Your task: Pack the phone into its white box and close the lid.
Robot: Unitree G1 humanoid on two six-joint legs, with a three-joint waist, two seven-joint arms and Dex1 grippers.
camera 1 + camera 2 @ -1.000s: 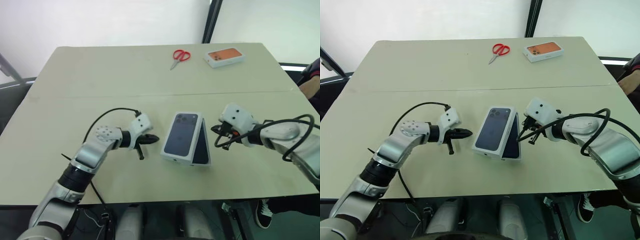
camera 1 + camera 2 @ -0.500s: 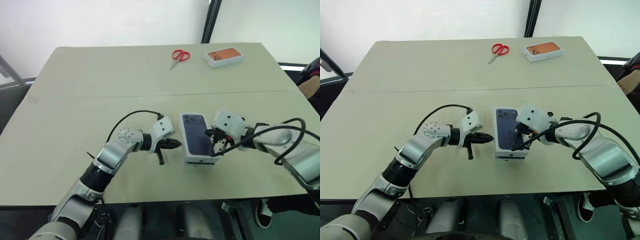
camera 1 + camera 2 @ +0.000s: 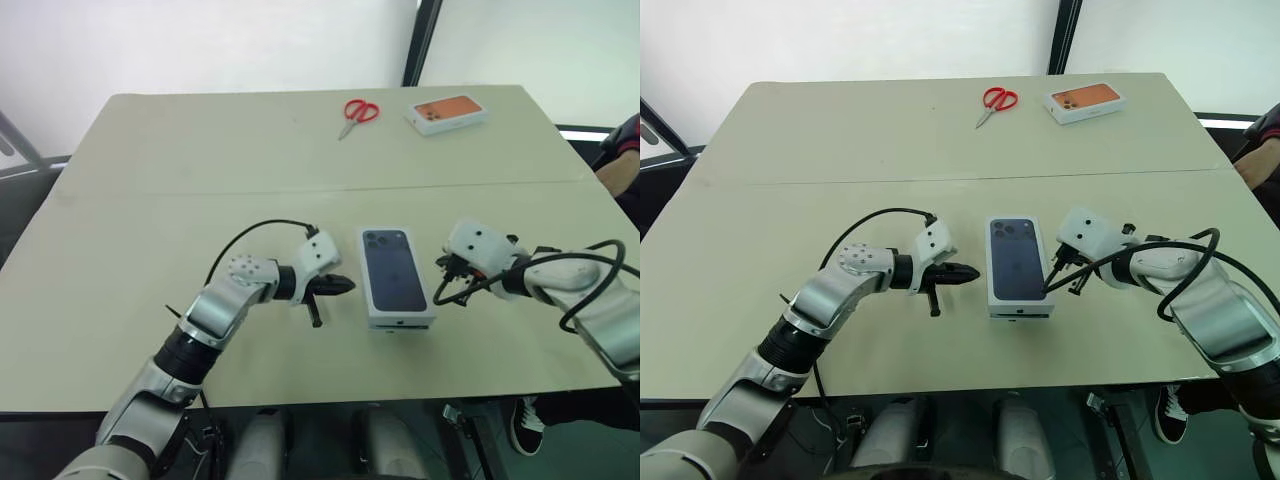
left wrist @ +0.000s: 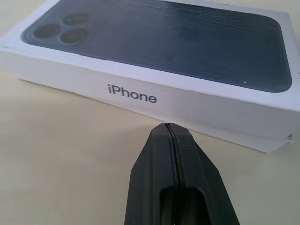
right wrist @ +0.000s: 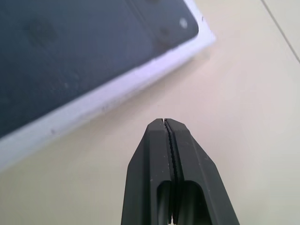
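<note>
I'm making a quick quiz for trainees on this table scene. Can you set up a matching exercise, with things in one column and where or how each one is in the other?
Things:
1. lid
2. scissors
3. orange-topped box
4. left claw

Places or states:
A. far edge of the table, right of the scissors
B. shut, just left of the closed box
C. flat on the box, dark print up, between the two claws
D. far side of the table, red handles

Pairs: 1-C, 2-D, 3-A, 4-B
</note>
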